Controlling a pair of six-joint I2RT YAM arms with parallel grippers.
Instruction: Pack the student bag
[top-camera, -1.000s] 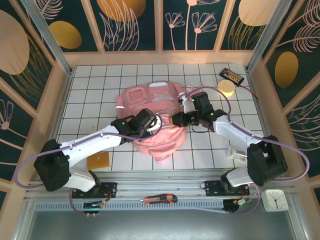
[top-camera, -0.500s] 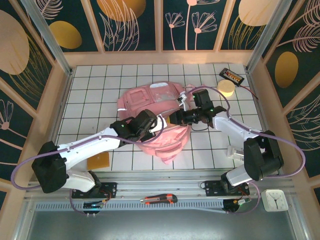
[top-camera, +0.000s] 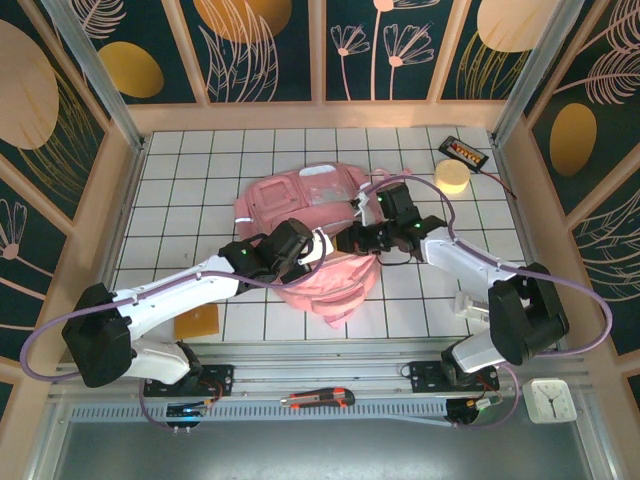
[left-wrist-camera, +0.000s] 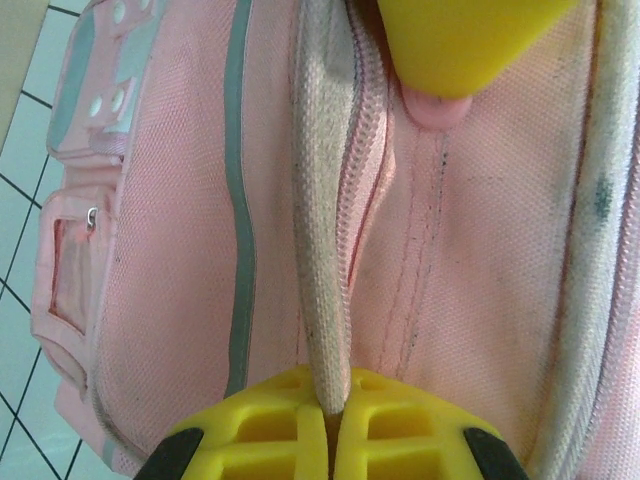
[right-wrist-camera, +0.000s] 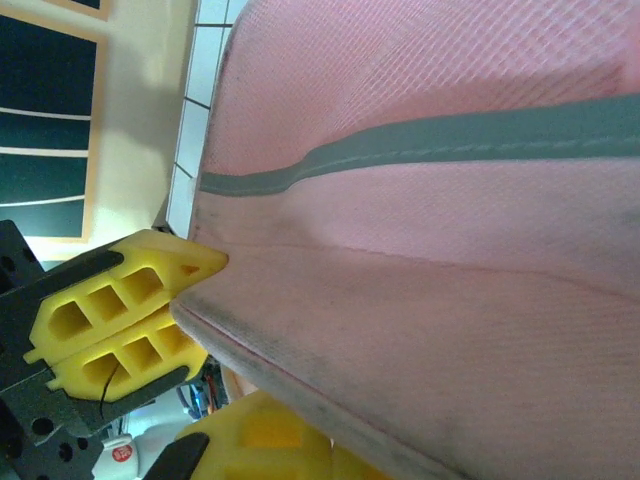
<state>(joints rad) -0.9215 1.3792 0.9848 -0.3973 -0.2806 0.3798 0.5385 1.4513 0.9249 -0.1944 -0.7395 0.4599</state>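
The student bag (top-camera: 300, 205), a large pink backpack with grey strips, lies in the middle of the tiled table. My left gripper (top-camera: 316, 250) is at its near side, shut on the whitish edge band beside the zipper (left-wrist-camera: 325, 300); its yellow fingertips (left-wrist-camera: 335, 425) pinch that band. My right gripper (top-camera: 352, 240) faces it from the right, shut on the student bag's fabric edge (right-wrist-camera: 330, 330), with its own yellow finger (right-wrist-camera: 265, 440) under the cloth. The left gripper's fingers (right-wrist-camera: 115, 320) show in the right wrist view. A pink fabric tab (left-wrist-camera: 438, 105) sticks out below the right gripper's finger (left-wrist-camera: 460, 40).
A round yellow object (top-camera: 451, 177) and a black pack (top-camera: 464, 152) lie at the back right. An orange square (top-camera: 197, 321) sits near the left arm's base, and a white piece (top-camera: 470, 303) by the right arm. A utility knife (top-camera: 318, 399) and white clock (top-camera: 549, 399) rest on the front ledge.
The right gripper opened briefly, shifted a little left toward the left gripper and shut again on the bag's edge. The left gripper kept its hold and barely moved.
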